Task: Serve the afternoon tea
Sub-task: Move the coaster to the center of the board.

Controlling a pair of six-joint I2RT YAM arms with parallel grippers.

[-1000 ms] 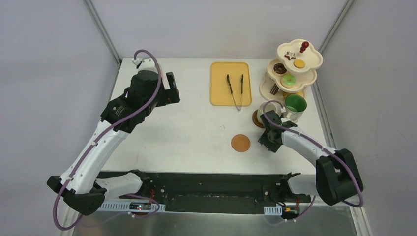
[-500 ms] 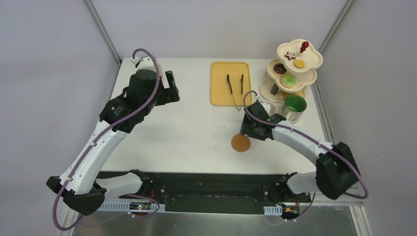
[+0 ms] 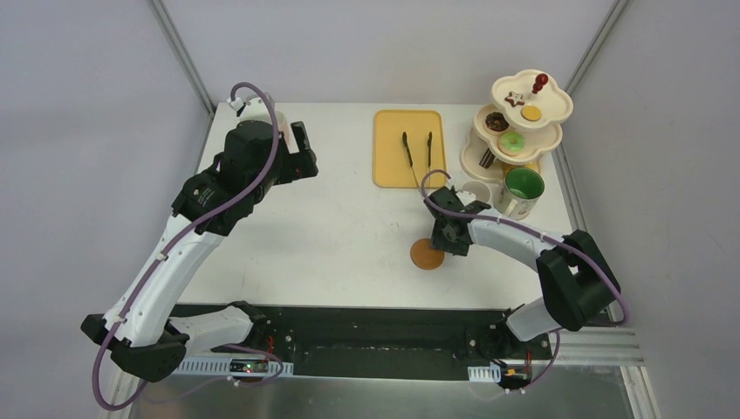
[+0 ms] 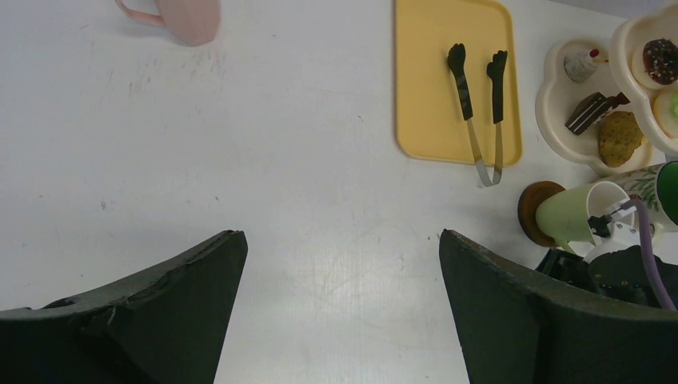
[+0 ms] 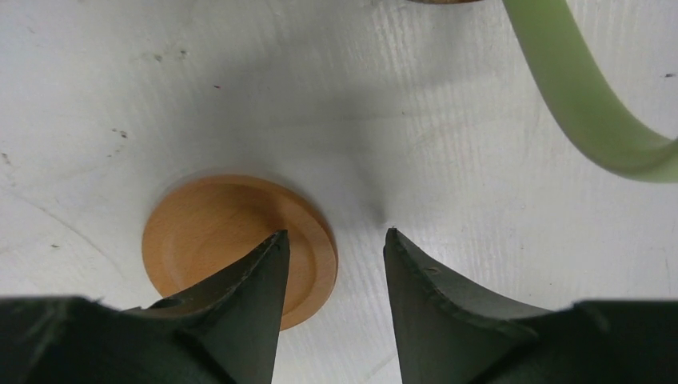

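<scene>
**Round brown wooden coaster (image 3: pixel 425 257), lying loose on the white table (image 3: pixel 349 236), with the right gripper (image 5: pixel 336 237) over its rim.**

Location: near the centre of the table, well apart from the cream three-tier stand (image 3: pixel 515 131) at the far right corner. Tool: right gripper, jaws narrowly parted and empty. In the wrist view one finger overlaps the coaster's right rim, and the gap sits partly over that rim, so the disc's right edge lies between the jaws. Form: round and flat with no long axis, so any approach angle should serve, though the thin edge looks hard to pinch. Judgement: no sideways shift toward the disc seems needed before closing. Left gripper (image 4: pixel 340 237): spread wide and empty, over the far left of the table near a pink mug (image 4: pixel 188 16). The right arm is much the nearer.
</scene>
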